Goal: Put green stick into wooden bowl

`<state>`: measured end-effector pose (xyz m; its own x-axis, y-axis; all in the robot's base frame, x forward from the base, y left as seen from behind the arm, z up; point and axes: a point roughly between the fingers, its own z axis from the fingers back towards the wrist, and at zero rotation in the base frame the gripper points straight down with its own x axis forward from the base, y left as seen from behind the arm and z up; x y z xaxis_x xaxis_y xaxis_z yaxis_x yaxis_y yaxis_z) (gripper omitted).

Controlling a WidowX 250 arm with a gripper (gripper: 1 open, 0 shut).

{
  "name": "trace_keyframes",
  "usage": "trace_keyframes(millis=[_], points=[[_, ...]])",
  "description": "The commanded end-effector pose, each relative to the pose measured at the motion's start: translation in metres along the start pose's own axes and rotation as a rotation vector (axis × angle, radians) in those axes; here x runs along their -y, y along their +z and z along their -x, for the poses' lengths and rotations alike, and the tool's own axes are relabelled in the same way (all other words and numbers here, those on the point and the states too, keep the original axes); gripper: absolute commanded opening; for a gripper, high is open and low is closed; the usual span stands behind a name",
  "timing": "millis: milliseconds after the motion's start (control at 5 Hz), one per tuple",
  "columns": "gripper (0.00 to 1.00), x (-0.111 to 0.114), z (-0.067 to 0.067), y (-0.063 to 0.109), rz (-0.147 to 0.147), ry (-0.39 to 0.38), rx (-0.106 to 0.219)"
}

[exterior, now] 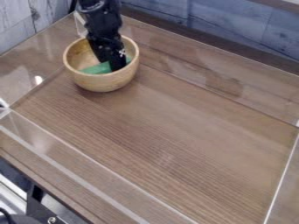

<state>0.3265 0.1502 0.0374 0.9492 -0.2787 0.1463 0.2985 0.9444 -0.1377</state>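
Observation:
The round light-tan wooden bowl [84, 84] stands at the back left of the wooden table. Inside it lies the green stick [96, 66], resting on the bowl's floor with only part of it showing beside the black fingers. My gripper [114, 59] points down into the bowl, its tips at the right part of the stick. The black fingers blur together, so their gap does not show. I cannot tell whether they touch the stick.
The table top [176, 131] is brown wood grain, ringed by low clear plastic walls [281, 188]. A grey-blue panel [233, 26] stands behind the table. Dark hardware [24, 206] sits at the bottom left corner.

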Motion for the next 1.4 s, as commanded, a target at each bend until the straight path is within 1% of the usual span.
trace_keyframes(millis=[0, 200, 400, 800, 1000, 1200], points=[[0.0, -0.001, -0.004, 0.025, -0.032, 0.037, 0.049], [1.0, 0.002, -0.006, 0.026, -0.012, 0.015, 0.054], [1.0, 0.005, -0.009, 0.028, 0.006, -0.008, 0.064], [1.0, 0.028, -0.015, 0.045, 0.029, -0.009, 0.096], [1.0, 0.017, -0.018, 0.048, 0.039, -0.006, 0.11], [1.0, 0.004, -0.02, 0.049, 0.056, -0.006, 0.113]])
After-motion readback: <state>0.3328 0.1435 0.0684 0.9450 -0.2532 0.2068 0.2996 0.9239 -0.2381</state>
